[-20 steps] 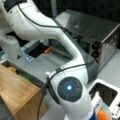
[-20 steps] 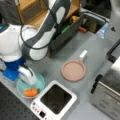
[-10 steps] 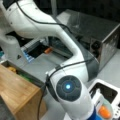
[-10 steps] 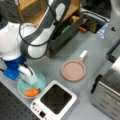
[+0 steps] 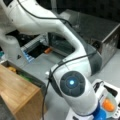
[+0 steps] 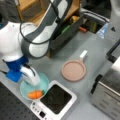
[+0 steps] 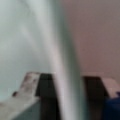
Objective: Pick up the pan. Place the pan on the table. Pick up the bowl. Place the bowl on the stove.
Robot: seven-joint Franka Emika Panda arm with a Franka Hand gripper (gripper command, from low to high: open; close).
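In a front view the arm's round white joint with a glowing blue dot fills the lower middle. At that view's bottom right the light-turquoise bowl (image 5: 110,103) shows partly behind the arm, an orange thing (image 5: 108,104) inside it. The steel toaster oven (image 5: 100,32) stands at the top right on the grey surface (image 5: 40,65), and a light wooden counter (image 5: 17,92) sits at the bottom left. The gripper itself is hidden here.

In a front view from above, the pan (image 6: 74,70) lies flat on the surface, well clear of the stove (image 6: 53,103). It is shallow, round and dusty pink, and its short white handle points toward that view's top right, so its long axis runs diagonally. The bowl is held in the gripper at the bottom left, just beside the stove's upper left corner, small and round with smooth sides, the orange thing lying near its lower edge. The gripper (image 6: 32,78) reaches down at the bowl's upper left rim. The stove's black centre is bare. The toaster oven is at the right edge.

In the wrist view the bowl's pale rim (image 7: 62,65) runs upright between the two dark jaws, which stand one on each side of it, closed on the bowl's wall
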